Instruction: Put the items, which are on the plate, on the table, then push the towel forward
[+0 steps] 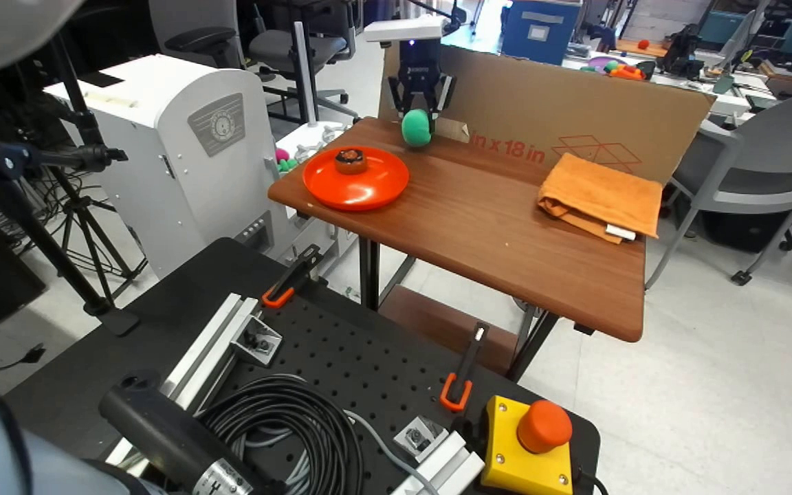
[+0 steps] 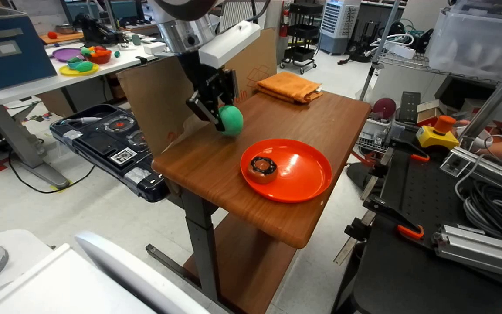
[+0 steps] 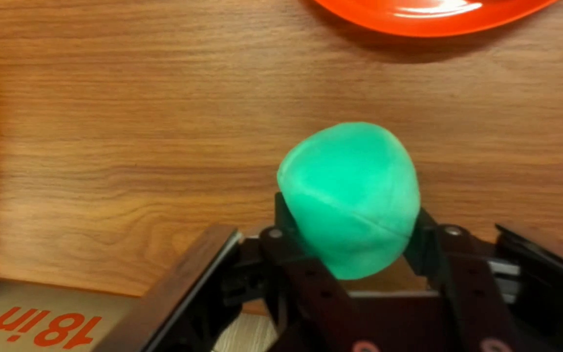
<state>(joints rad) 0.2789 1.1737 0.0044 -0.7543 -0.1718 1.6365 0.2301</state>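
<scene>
My hand (image 3: pixel 352 215) points down over the counter (image 3: pixel 115 122), its two fingers opening around the green ball (image 3: pixel 355 166). The ball sits right at my fingertips, between the two fingers; whether its underside touches the counter I cannot tell. It is nearly round, though in both exterior views it looks a little taller than wide, so its longer axis runs roughly upright. In the wrist view a seam slants across it, from upper left to lower right.

Near my hand but apart from it, the plate (image 2: pixel 303 170) lies on the counter with its hollow facing up. In it sits the reddish-orange lump (image 2: pixel 262 173), squat and level, its dark-marked top turned upward, on the half nearer the cardboard sheet (image 1: pixel 540 103). That sheet stands upright close beside my hand, along the counter's long edge.

The towel (image 1: pixel 599 192) lies well apart from my hand, toward the opposite end of the counter from the plate. It is folded flat in layers, its edges roughly in line with the counter's own; which of its sides is longer I cannot tell. A white tag (image 1: pixel 620 232) shows near the corner farthest from my hand.
</scene>
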